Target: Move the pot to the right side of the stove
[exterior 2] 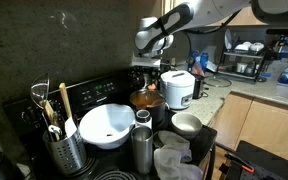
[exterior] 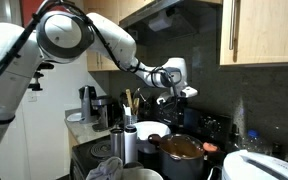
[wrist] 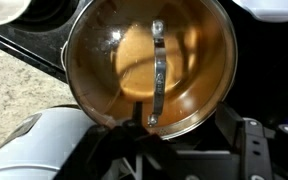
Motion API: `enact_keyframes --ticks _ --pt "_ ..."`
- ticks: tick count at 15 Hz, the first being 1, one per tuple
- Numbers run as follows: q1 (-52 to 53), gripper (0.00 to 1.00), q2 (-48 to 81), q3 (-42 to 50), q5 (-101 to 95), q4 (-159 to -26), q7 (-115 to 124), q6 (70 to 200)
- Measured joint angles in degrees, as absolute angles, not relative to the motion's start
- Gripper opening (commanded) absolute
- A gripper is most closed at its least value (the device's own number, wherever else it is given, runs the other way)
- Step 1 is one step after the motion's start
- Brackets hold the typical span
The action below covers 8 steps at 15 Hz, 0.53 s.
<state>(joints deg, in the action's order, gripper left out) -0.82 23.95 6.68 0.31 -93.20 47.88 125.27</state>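
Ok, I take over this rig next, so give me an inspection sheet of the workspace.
Surface: black stove, crowded.
Job's things: pot on the stove, reddish-brown inside, beside a white appliance.
Clutter: white bowl, steel canister, utensil holder.
Pincer: above the pot, apart from it; jaws unclear.
Cables: dark loop along the arm, likely a cable.
Surroundings: wooden cabinets, dark backsplash.
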Motion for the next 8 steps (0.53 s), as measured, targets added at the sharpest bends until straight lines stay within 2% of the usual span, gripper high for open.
enact_keyframes --ticks 8 --pt "0.8 1.0 20.5 6.6 0.3 -92.9 47.9 122.4"
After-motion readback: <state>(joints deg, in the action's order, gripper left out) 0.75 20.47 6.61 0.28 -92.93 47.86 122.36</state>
